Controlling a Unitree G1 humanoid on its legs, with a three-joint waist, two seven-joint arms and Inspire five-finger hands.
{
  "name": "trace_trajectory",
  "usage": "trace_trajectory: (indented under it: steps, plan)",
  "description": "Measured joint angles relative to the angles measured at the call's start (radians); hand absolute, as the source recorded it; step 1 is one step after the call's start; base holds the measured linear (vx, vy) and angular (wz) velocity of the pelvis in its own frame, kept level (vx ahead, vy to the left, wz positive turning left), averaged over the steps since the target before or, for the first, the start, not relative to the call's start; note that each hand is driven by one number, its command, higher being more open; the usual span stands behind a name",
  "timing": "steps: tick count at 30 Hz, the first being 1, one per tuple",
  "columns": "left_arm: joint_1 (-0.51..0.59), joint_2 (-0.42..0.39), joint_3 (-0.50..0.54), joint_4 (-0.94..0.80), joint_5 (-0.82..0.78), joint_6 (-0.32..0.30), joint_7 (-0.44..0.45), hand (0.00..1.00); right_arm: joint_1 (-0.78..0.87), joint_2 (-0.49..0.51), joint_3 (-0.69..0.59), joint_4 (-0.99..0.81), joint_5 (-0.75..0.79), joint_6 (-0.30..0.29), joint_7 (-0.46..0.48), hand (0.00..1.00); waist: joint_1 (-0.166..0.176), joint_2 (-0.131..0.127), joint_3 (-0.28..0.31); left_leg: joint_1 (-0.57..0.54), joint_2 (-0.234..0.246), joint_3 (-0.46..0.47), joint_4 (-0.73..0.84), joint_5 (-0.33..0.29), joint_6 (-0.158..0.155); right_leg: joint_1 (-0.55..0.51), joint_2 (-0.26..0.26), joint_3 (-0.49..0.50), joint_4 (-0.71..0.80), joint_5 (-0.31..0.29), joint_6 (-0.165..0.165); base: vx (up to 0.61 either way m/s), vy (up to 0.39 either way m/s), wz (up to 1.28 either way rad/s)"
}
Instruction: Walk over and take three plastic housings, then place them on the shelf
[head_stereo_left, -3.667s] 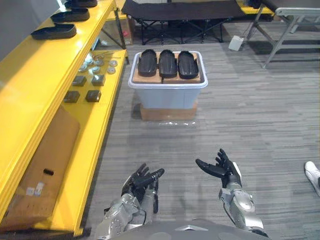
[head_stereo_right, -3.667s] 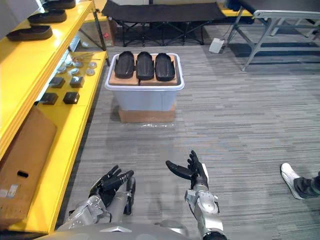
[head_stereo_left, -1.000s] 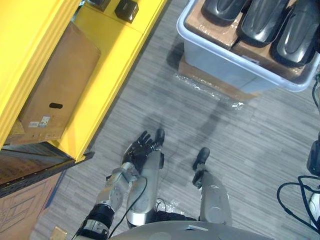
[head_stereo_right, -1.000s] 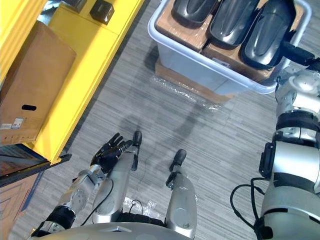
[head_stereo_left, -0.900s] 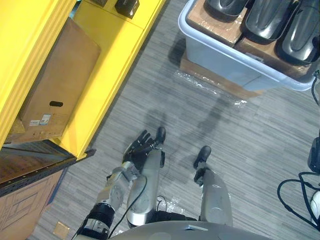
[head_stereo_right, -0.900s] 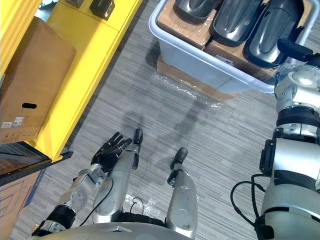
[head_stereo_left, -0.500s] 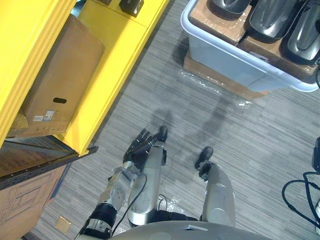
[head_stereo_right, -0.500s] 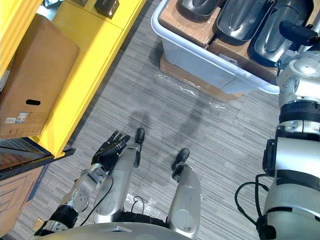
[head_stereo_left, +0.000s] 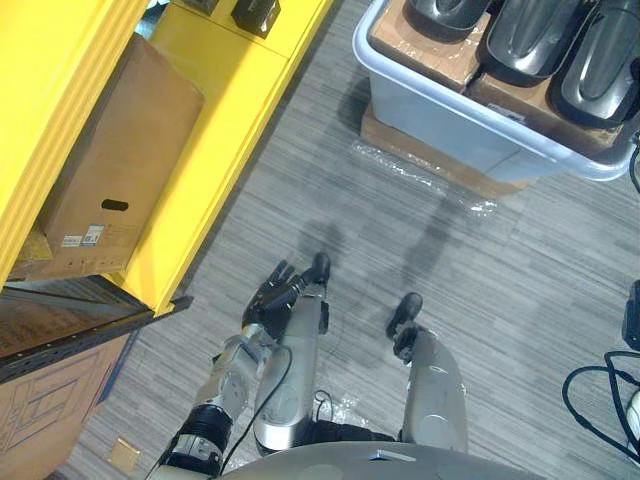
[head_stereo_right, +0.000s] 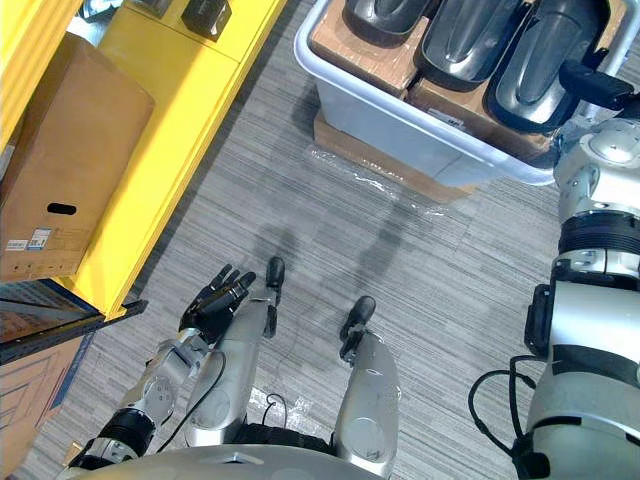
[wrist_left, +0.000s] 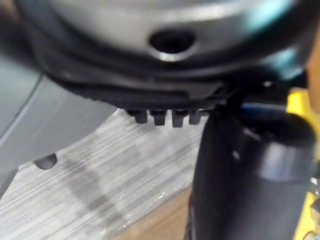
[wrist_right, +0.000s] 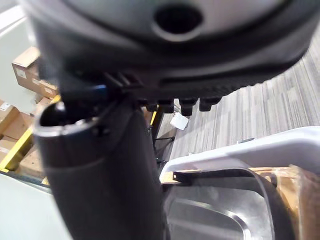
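Three black plastic housings (head_stereo_right: 465, 35) lie side by side on cardboard on top of a pale open bin (head_stereo_right: 400, 110), ahead and to the right. My right arm reaches up the right side, and my right hand (head_stereo_right: 590, 85) is at the bin's right end, just over the rightmost housing (head_stereo_right: 535, 65). In the right wrist view its fingers look straight above that housing (wrist_right: 215, 215), holding nothing. My left hand (head_stereo_left: 272, 298) hangs low over the floor, open and empty.
A long yellow shelf unit (head_stereo_left: 210, 130) runs along the left, with a cardboard box (head_stereo_left: 115, 160) on its lower level and small dark blocks (head_stereo_left: 255, 12) further along. The bin rests on a cardboard slab (head_stereo_left: 420, 150). Grey carpet lies between shelf and bin.
Since 3.7 s ago I have come right up to the bin, and my right hand has gone to its right end. Over the last second the left hand has held nearly still while the right hand moved and the camera swayed.
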Motion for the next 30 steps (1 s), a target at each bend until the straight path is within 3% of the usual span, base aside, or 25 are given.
trace_trajectory:
  steps: [8, 16, 23, 24, 30]
  plan:
    - [-0.007, 0.0, -0.012, -0.002, -0.037, -0.019, 0.0, 1.0, -0.008, 0.0, 0.05, 0.005, 0.002, 0.016, -0.034, 1.0, 0.003, 0.002, -0.002, -0.048, -0.006, 0.001, -0.017, 0.014, -0.001, -0.074, -0.011, 0.001, 0.029, -0.004, -0.006, 0.07, -0.004, -0.01]
    - [-0.017, 0.0, -0.022, -0.04, -0.076, -0.023, 0.011, 1.0, -0.048, -0.001, 0.078, 0.005, 0.08, 0.015, -0.134, 1.0, 0.004, 0.008, -0.003, -0.153, -0.026, -0.011, 0.06, 0.008, -0.004, -0.194, -0.056, -0.001, 0.171, -0.064, -0.023, -0.02, -0.003, 0.09]
    - [-0.019, -0.005, -0.024, -0.061, -0.112, -0.029, 0.008, 1.0, -0.055, -0.025, 0.1, 0.005, 0.124, 0.018, -0.142, 1.0, 0.005, 0.016, -0.002, -0.223, -0.039, -0.012, 0.113, -0.006, 0.0, -0.271, -0.086, 0.007, 0.258, -0.093, -0.026, -0.07, 0.008, 0.07]
    - [-0.019, -0.005, -0.024, -0.065, -0.114, -0.029, 0.006, 1.0, -0.055, -0.038, 0.109, 0.006, 0.149, 0.019, -0.139, 0.0, 0.005, 0.017, -0.002, -0.235, -0.04, -0.012, 0.122, -0.007, 0.001, -0.281, -0.09, 0.007, 0.268, -0.095, -0.026, -0.05, 0.002, 0.05]
    - [-0.019, -0.007, -0.024, -0.071, -0.114, -0.047, -0.002, 1.0, -0.056, -0.091, 0.139, 0.047, 0.155, 0.024, -0.14, 0.0, 0.007, 0.018, -0.002, -0.27, -0.04, -0.011, 0.148, -0.01, 0.006, -0.308, -0.096, 0.008, 0.284, -0.093, -0.023, -0.01, 0.0, 0.01]
